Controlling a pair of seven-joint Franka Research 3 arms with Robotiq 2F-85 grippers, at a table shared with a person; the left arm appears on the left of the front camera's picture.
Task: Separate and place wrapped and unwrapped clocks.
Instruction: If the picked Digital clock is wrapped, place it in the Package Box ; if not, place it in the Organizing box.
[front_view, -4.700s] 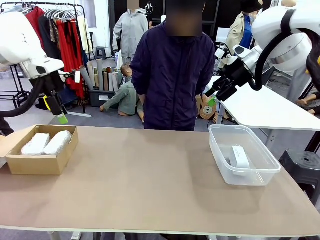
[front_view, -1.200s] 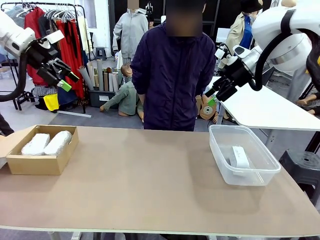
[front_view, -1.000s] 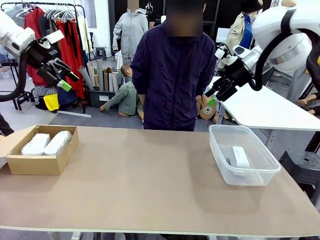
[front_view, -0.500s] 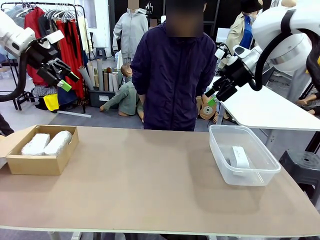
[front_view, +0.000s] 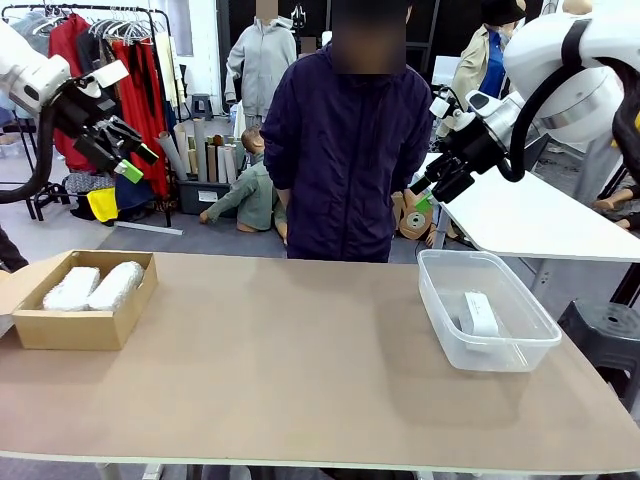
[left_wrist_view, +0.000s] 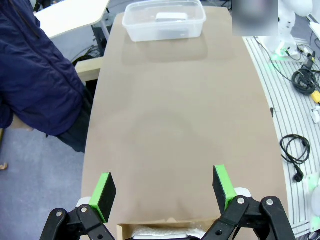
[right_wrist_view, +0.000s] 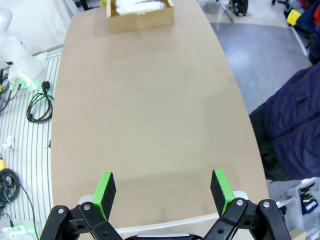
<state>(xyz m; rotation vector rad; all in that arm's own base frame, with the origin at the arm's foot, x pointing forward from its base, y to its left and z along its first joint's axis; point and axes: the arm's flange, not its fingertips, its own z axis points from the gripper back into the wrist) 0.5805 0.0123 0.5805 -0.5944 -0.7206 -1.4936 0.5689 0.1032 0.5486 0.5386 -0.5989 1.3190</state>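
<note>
Since the earliest frame the left gripper (front_view: 128, 160) has been lifted and swung from pointing down over the box to pointing out sideways, high above the table's left end; across the last second nothing further has been moved. The right gripper (front_view: 428, 190) is held where it was, raised beyond the far rim of the bin.

The sorting looks finished, and both arms are judged to be parked. Two lumpy white padded bundles (front_view: 95, 286), the wrapped clocks, are seen side by side in the open brown cardboard box (front_view: 70, 331) at the table's left end. The smooth white rounded rectangular block (front_view: 479, 313), the unwrapped clock, is lying in the clear plastic bin (front_view: 520, 352) at the right end.

Both pairs of jaws are spread wide and nothing is carried between them. In the left wrist view the green pads (left_wrist_view: 105, 190) are hanging over bare brown tabletop (left_wrist_view: 175, 125), with the box edge just below and the bin well away. No further pick seems called for; if anything, only a retreat to rest is needed.
</note>
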